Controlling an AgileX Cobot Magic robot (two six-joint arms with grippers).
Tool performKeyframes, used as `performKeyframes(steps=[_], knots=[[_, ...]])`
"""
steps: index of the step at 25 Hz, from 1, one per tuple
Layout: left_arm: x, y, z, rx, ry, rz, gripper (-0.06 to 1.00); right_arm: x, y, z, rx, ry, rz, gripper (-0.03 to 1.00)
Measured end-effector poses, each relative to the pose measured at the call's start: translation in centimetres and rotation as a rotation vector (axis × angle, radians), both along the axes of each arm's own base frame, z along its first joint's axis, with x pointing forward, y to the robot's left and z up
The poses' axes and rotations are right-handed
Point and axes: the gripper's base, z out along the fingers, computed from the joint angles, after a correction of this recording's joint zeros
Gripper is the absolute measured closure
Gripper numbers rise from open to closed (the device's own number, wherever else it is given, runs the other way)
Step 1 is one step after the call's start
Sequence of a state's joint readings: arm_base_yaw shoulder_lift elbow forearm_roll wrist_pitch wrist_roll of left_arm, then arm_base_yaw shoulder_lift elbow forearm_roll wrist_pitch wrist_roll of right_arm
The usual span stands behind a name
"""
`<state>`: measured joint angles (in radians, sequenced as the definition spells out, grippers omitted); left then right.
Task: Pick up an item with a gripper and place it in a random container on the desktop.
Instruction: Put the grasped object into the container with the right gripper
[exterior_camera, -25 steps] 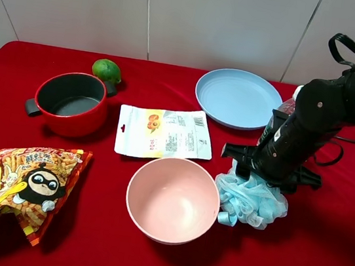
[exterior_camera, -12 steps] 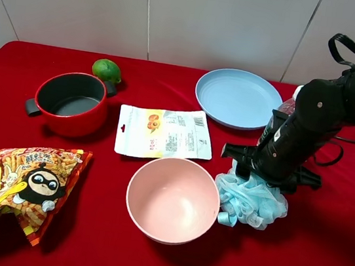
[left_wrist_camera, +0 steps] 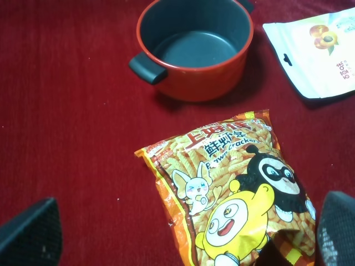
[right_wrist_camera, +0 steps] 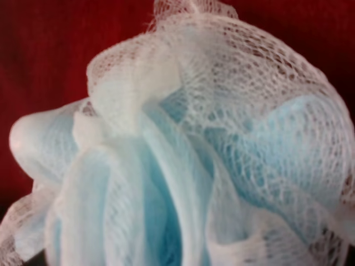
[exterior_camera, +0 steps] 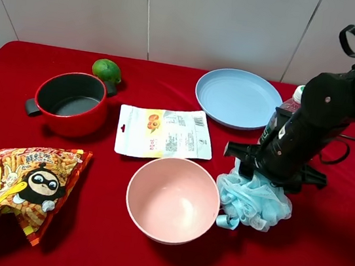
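The light blue mesh bath pouf (exterior_camera: 254,202) lies on the red cloth desktop (exterior_camera: 318,259), just right of the empty pale pink bowl (exterior_camera: 173,198) and touching its rim. My right gripper (exterior_camera: 269,176) presses down into the top of the pouf and is shut on it; its fingers are buried in the mesh. The right wrist view is filled with the pouf (right_wrist_camera: 183,144). My left gripper (left_wrist_camera: 180,238) is open and empty, hovering over a snack bag (left_wrist_camera: 233,183). It is out of the exterior high view.
A light blue plate (exterior_camera: 237,98) lies at the back. A clear water bottle (exterior_camera: 285,112) stands behind the right arm. A white packet (exterior_camera: 163,133), a red pot (exterior_camera: 73,102), a green fruit (exterior_camera: 106,69) and the orange snack bag (exterior_camera: 27,188) lie to the left.
My right arm has risen and shifted slightly right, and the top of the pouf has been drawn up with it. Nothing else has moved.
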<state>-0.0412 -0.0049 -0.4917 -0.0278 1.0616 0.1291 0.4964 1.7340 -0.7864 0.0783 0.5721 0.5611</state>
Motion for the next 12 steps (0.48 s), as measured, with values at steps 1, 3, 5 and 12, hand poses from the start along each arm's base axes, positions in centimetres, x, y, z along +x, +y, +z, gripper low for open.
performKeyframes(steps=[1,3,5,12], knots=[[0.0,0.0,0.0,0.000,0.000,0.000,0.04,-0.1,0.0,0.3,0.001,-0.001,0.000,0.57],[0.0,0.0,0.0,0.000,0.000,0.000,0.04,-0.2,-0.1,0.7,0.002,-0.001,0.003,0.58],[0.0,0.0,0.0,0.000,0.000,0.000,0.04,-0.4,-0.2,1.1,0.003,-0.001,0.005,0.58],[0.0,0.0,0.0,0.000,0.000,0.000,0.04,-1.0,-0.5,3.2,0.020,-0.026,0.007,0.58]])
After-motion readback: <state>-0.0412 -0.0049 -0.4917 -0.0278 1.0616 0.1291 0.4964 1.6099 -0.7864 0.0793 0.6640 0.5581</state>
